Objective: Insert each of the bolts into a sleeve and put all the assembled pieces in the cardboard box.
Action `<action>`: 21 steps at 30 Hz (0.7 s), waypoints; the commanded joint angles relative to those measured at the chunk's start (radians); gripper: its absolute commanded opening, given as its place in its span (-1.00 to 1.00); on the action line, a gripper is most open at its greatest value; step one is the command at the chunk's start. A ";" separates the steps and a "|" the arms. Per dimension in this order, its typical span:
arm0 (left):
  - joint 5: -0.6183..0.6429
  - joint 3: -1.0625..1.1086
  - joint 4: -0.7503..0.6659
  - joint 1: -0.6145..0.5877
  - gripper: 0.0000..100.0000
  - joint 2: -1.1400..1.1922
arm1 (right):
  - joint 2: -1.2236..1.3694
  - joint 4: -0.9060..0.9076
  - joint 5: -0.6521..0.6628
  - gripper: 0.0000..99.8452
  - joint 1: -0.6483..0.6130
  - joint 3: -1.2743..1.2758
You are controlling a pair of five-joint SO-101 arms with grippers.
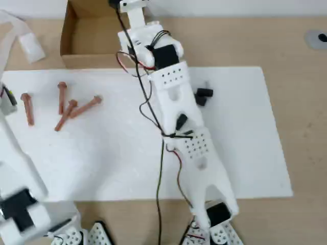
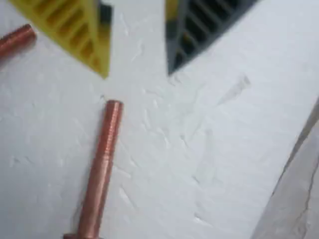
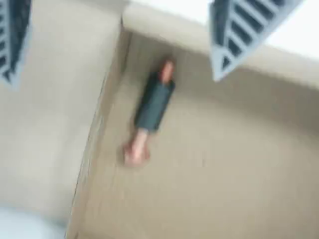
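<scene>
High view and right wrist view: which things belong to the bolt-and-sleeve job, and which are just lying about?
Job: loose bolts, black sleeves, cardboard box, assembled piece.
Lying about: white paper piece, grey disc.

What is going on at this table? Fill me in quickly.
The right gripper hangs open over the cardboard box, where one assembled piece, a bolt pushed through a dark sleeve, lies on the floor. The left gripper is open just above a bare bolt on the white board. Four loose bolts lie on that board, and black sleeves sit on it too, so most of the job is not yet done.
</scene>
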 commanded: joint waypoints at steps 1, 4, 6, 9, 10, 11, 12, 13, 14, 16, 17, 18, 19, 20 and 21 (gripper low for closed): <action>-0.003 -0.242 0.066 -0.009 -0.83 0.205 | -0.097 0.051 -0.008 -0.42 -0.012 -0.054; 0.000 -0.379 0.129 -0.006 -0.83 0.363 | -0.097 0.083 -0.008 -0.42 -0.012 -0.054; 0.003 -0.460 0.158 -0.006 -0.83 0.452 | -0.097 0.092 -0.008 -0.42 -0.012 -0.054; 0.000 -0.565 0.186 0.005 -0.83 0.565 | -0.096 0.094 -0.008 -0.42 -0.012 -0.054; -0.002 -0.586 0.186 0.015 -0.83 0.598 | -0.096 0.094 -0.008 -0.42 -0.012 -0.054; -0.002 -0.611 0.186 0.025 -0.83 0.631 | -0.094 0.094 -0.008 -0.42 -0.012 -0.054; -0.002 -0.629 0.186 0.038 -0.83 0.657 | -0.094 0.094 -0.008 -0.42 -0.013 -0.054; -0.002 -0.644 0.186 0.054 -0.83 0.680 | -0.094 0.094 -0.008 -0.42 -0.013 -0.054; 0.003 -0.660 0.186 0.066 -0.83 0.700 | -0.094 0.094 -0.008 -0.42 -0.013 -0.053; 0.003 -0.681 0.186 0.092 -0.83 0.725 | -0.094 0.094 -0.008 -0.42 -0.015 -0.051; 0.003 -0.689 0.186 0.100 -0.83 0.728 | -0.094 0.094 -0.008 -0.42 -0.015 -0.051; 0.003 -0.697 0.186 0.104 -0.83 0.734 | -0.094 0.094 -0.009 -0.42 -0.013 -0.051; 0.003 -0.698 0.180 0.109 -0.82 0.736 | -0.094 0.094 -0.009 -0.42 -0.012 -0.051; 0.003 -0.703 0.178 0.109 -0.82 0.737 | -0.094 0.094 -0.009 -0.42 -0.012 -0.050; 0.003 -0.704 0.172 0.109 -0.82 0.737 | -0.094 0.094 -0.009 -0.42 -0.010 -0.050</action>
